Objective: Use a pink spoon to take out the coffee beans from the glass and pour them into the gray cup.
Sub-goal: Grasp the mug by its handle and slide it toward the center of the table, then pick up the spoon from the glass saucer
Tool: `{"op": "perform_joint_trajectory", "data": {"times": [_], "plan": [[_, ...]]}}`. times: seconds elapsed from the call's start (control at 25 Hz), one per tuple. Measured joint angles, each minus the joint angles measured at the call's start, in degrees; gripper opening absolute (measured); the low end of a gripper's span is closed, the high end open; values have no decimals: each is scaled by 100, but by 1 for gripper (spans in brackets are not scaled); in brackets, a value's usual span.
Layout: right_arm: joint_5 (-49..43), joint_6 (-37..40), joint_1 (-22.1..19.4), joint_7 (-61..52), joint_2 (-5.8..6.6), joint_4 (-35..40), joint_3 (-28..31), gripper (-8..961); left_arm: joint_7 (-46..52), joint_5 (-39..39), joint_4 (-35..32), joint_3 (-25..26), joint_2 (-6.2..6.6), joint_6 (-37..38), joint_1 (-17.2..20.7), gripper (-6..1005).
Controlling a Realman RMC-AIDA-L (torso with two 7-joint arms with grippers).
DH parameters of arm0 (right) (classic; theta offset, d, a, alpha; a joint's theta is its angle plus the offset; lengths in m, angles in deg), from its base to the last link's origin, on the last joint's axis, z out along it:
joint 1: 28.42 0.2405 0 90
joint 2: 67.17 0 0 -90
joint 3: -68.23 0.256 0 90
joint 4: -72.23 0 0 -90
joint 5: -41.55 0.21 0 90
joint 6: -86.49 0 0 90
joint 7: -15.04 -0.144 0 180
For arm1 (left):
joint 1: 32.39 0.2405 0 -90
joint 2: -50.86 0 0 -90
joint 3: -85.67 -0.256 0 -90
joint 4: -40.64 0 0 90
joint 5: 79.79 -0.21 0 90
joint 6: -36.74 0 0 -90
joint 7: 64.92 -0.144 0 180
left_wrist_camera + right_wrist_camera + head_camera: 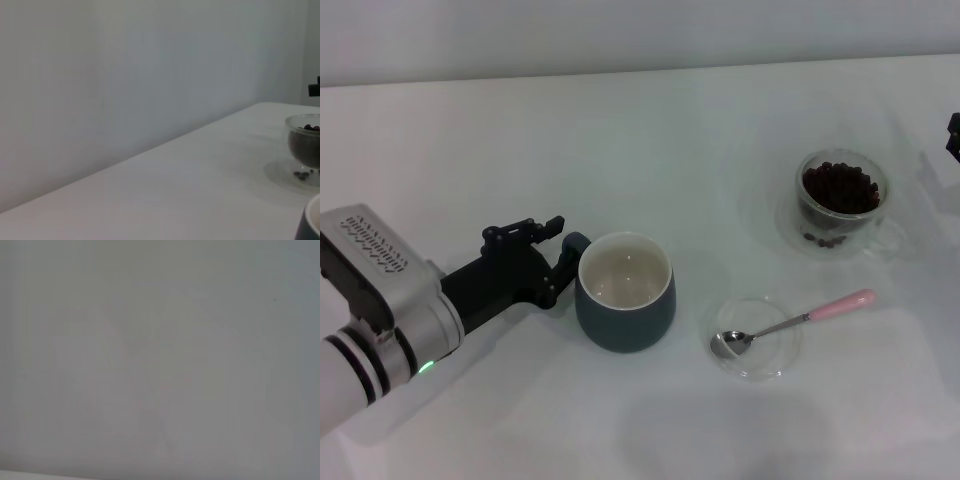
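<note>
left pincer point(563, 262) opening at gray cup point(625, 292) handle, releasing. right pincer point(954, 135) state unclear; next: grab pink spoon point(790, 323).

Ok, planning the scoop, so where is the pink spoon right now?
In the head view the pink spoon lies right of the gray cup, bowl resting in a clear saucer, handle pointing out toward the glass.
</note>
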Motion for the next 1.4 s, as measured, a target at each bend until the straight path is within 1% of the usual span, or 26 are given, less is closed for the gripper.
{"op": "perform_joint_trajectory", "data": {"times": [0.28,0.4,0.44,0.48,0.52,0.64,0.8,0.88,1.0,1.24,1.32,1.4], "plan": [[0,-2,-13,2,0,3,-1,780,-66,-7,18,-18,13,-54,262,391],[0,-2,-29,0,0,12,0,780,-418,-6,221,9,25,-137,555,396],[0,-2,-33,1,0,12,-1,780,-418,-6,221,9,25,-137,555,398],[0,-2,-38,5,0,12,-5,779,-630,6,342,79,28,-146,744,399],[0,-2,-43,11,0,11,-11,779,-700,13,370,125,31,-159,847,401],[-20,-2,-80,9,0,5,-33,779,-707,15,364,154,38,-287,961,406],[-49,-236,-230,-42,5,-79,-51,779,-714,21,320,317,50,-585,1169,428],[-53,-498,-363,-182,14,-133,-58,779,-717,22,308,459,52,-654,1258,441],[-62,-815,-574,-827,30,-145,-78,779,-720,25,300,720,53,-690,1360,470],[-184,-1553,-1160,-2928,62,-17,-383,779,-723,56,298,944,53,-759,1425,522],[-219,-1794,-1346,-3601,63,65,-476,779,-725,90,294,1114,53,-761,1438,535],[-227,-1964,-1495,-4147,63,143,-647,779,-725,97,291,1197,53,-765,1441,535]]}}
